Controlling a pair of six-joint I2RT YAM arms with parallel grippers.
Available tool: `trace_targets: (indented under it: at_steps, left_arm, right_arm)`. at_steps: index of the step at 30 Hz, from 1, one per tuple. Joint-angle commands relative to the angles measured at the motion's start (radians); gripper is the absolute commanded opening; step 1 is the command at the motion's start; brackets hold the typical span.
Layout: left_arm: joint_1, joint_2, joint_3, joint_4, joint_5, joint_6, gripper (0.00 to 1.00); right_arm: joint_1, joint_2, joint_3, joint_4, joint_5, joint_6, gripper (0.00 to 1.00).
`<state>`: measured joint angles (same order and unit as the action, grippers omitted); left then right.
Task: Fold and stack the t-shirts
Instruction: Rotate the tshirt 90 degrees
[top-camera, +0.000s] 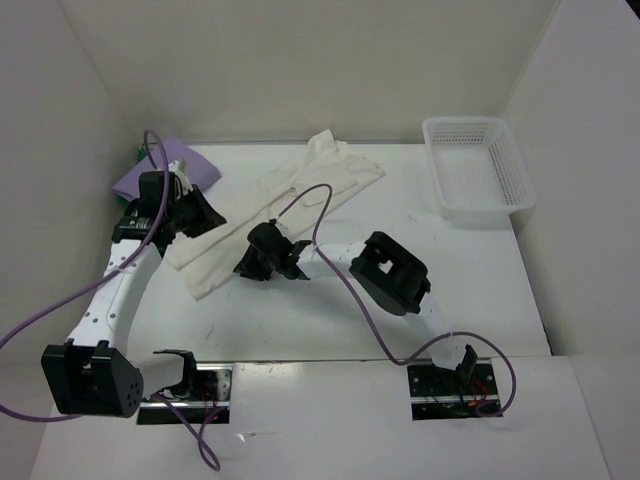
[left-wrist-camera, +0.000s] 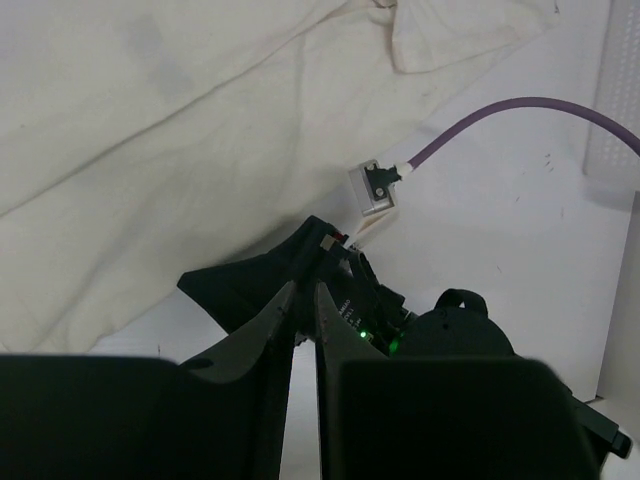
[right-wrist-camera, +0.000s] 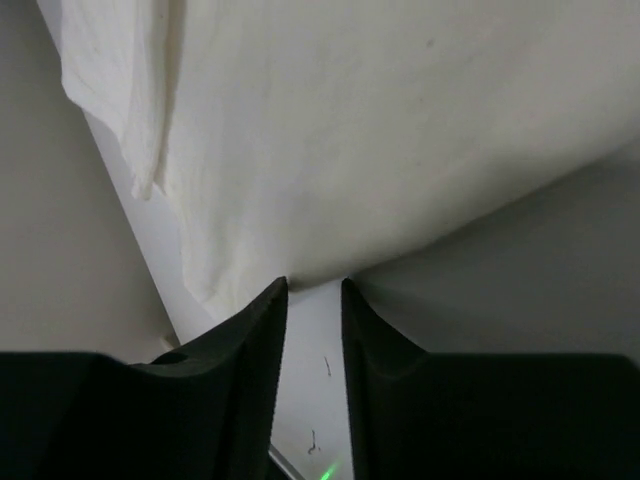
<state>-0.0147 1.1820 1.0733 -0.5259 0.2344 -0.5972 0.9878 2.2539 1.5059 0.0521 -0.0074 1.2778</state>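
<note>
The cream-white t-shirt (top-camera: 300, 190) lies spread on a diagonal across the back middle of the table. The lavender-purple t-shirt (top-camera: 165, 165) is folded flat in the back left corner, with a bit of the bright green one (top-camera: 138, 155) showing at its left edge. My left gripper (top-camera: 205, 212) hangs by the cream shirt's left edge. In its wrist view that gripper (left-wrist-camera: 305, 290) shows only a thin slit with no cloth in it. My right gripper (top-camera: 258, 265) sits at the shirt's near edge. Its jaws (right-wrist-camera: 314, 287) stand apart, with the hem of the cream cloth (right-wrist-camera: 380, 130) right at the fingertips.
A white lattice basket (top-camera: 475, 170) stands at the back right. Purple cables (top-camera: 330, 250) loop over both arms. White walls close in the table at left, back and right. The two grippers are close together, the right wrist (left-wrist-camera: 450, 320) just beyond the left fingertips.
</note>
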Motion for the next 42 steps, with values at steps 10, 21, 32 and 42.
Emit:
trace_targets:
  at_steps: [10,21,32,42]
  left_arm:
    - [0.01,0.057,0.022,0.036,0.011,0.05,0.22]
    - [-0.137,0.342,0.097,0.133,0.011,0.068,0.41]
    - [-0.24,0.698,0.361,0.262,-0.03,0.067,0.6]
    - [-0.24,1.117,0.761,0.314,-0.069,0.019,0.64]
  right_arm:
    - [-0.031,-0.016,-0.002,-0.144,0.047,-0.023,0.01]
    - [-0.158,-0.624,-0.683,-0.205,-0.006,-0.172,0.01]
    - [-0.379,-1.079,-0.94,-0.414,-0.043,-0.207,0.24]
    - [-0.399,-1.241,-0.938,-0.414,-0.134,-0.245,0.24]
